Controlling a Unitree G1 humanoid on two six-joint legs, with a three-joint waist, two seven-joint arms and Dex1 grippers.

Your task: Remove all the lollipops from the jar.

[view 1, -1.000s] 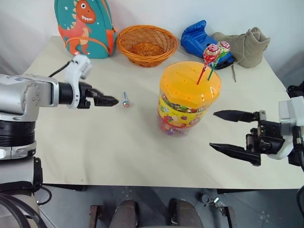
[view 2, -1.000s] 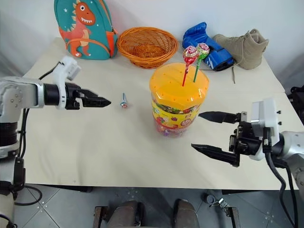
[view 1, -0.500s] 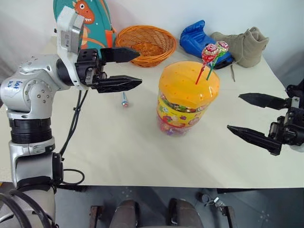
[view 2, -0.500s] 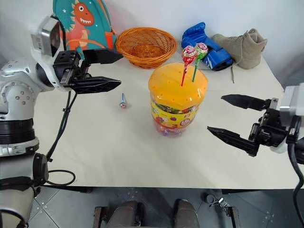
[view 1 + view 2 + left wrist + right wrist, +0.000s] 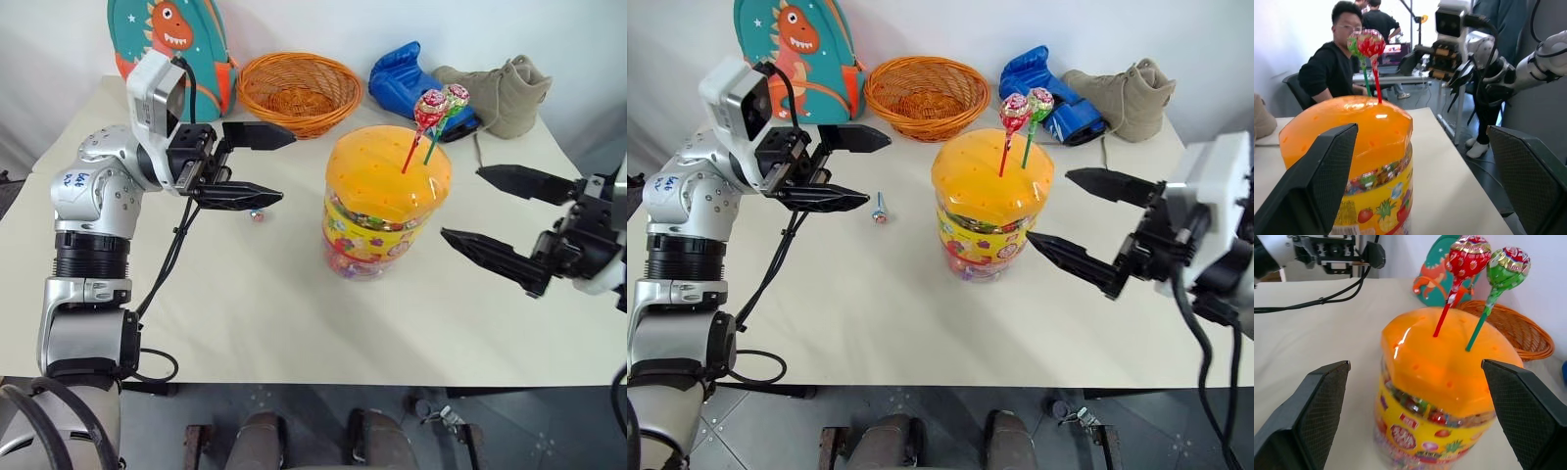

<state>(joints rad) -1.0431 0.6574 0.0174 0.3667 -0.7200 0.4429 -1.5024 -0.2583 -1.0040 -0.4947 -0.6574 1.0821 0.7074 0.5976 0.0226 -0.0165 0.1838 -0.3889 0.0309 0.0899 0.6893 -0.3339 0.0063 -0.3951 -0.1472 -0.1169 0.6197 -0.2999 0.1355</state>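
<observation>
Left gripper [image 5: 257, 164] hangs with its jaws apart and empty above the table [image 5: 245, 294], aimed toward the jar [image 5: 384, 201]; the right gripper [image 5: 500, 223], jaws equally wide and empty, flanks the jar from the other side. Head views: the jar stands mid-table, two lollipops [image 5: 439, 103] planted in its orange lid on a red and a green stick, while a third lollipop [image 5: 880, 209] on a blue stick lies on the table beneath the left gripper. Judged stage: one of three removed, two left.

Left wrist view: the jar sits between the black fingers [image 5: 1312, 181], the two wrapped heads rising behind the dome; a seated person [image 5: 1334, 63] is beyond the table.

Right wrist view: the jar fills the gap between the fingers [image 5: 1308, 416], the sticks close together. The next move calls for closing on one thin stick without catching its neighbour, then a straight upward pull, probably with the jar steadied.
</observation>
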